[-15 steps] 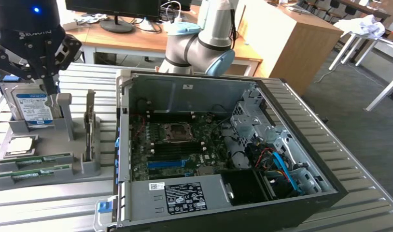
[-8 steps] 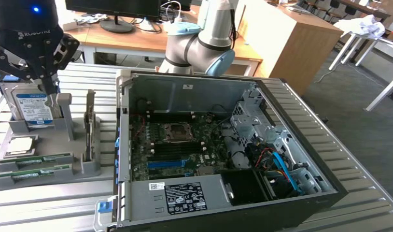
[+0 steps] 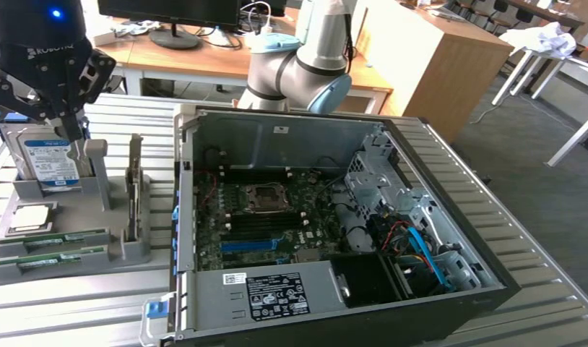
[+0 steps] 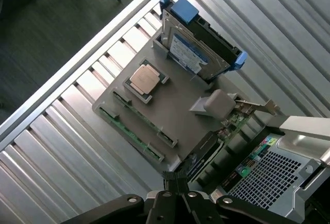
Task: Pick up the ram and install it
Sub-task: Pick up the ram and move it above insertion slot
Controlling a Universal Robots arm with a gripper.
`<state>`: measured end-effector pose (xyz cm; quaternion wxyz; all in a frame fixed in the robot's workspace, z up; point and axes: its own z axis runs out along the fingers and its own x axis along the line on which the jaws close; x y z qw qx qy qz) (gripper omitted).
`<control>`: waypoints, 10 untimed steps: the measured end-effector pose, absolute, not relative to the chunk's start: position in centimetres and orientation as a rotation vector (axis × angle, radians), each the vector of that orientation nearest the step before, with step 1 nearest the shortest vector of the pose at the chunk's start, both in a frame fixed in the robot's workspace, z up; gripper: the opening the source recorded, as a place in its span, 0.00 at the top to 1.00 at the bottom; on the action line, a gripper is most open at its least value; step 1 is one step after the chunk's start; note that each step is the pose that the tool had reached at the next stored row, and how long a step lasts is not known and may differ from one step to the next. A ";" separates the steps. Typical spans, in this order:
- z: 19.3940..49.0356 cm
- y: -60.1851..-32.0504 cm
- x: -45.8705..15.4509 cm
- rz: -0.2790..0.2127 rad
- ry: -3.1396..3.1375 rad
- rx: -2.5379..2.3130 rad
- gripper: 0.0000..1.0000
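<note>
Two rams, thin green sticks, lie in the front slots of a grey holder; the nearer-to-holder-centre ram and the front ram both rest there untouched. In the wrist view a ram shows as a green strip along the holder's long slot. My gripper hangs high above the holder's front part, near the rams' ends. Its fingers are shut with nothing between them.
The holder also carries an upright silver hard drive, a square processor chip and an upright card. To the exterior view's right stands the open computer case with its motherboard. All sit on a ribbed metal table.
</note>
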<state>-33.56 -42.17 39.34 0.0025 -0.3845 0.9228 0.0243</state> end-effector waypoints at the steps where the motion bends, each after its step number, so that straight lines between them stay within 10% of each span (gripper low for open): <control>1: 39.3 -42.2 -33.6 0.076 2.888 -1.222 0.90; 10: 39.3 -42.2 -33.6 0.077 2.830 -1.355 0.90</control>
